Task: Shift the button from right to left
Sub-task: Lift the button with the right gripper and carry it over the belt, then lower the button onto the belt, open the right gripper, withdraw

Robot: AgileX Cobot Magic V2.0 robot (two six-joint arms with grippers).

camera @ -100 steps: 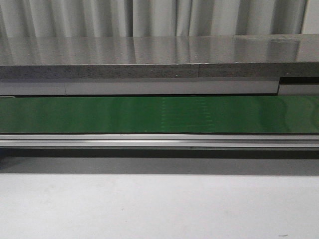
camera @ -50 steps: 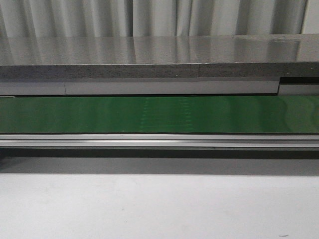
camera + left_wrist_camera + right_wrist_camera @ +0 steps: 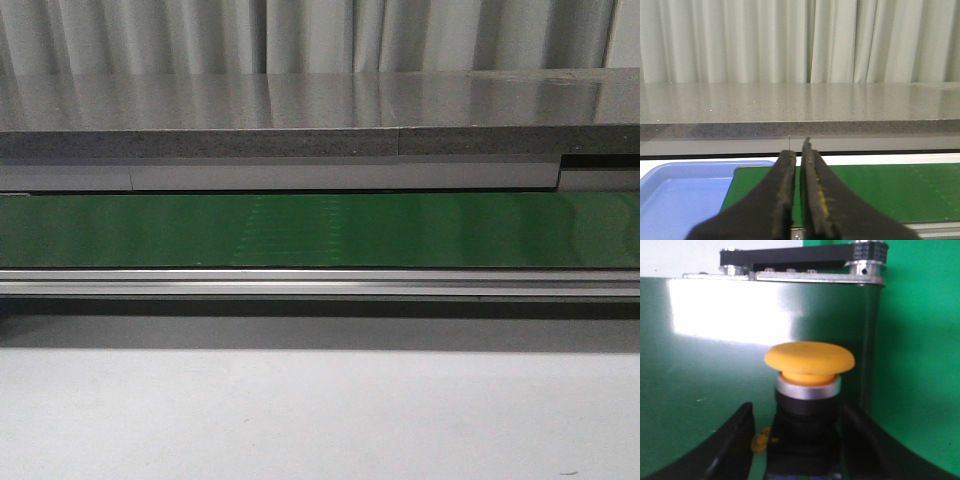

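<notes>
Right gripper (image 3: pixel 796 440) apart, straddling button (image 3: pixel 809 390) on belt (image 3: pixel 705 375); off-centre squeeze could tip it. Left gripper (image 3: pixel 799 165) together, idle

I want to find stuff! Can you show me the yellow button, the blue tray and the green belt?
button (image 3: pixel 809 357), right wrist view, on its yellow-orange mushroom cap.
blue tray (image 3: pixel 680 192), left wrist view, on its bare inner floor.
green conveyor belt (image 3: pixel 320 230), front view, on the middle of its bare surface.

The left gripper (image 3: pixel 796 195) has two black, matte, tapering jaws with rough worn edges and a yellowish streak along one inner face; the right gripper (image 3: pixel 796 440) shows two smooth, black, rounded jaws
</notes>
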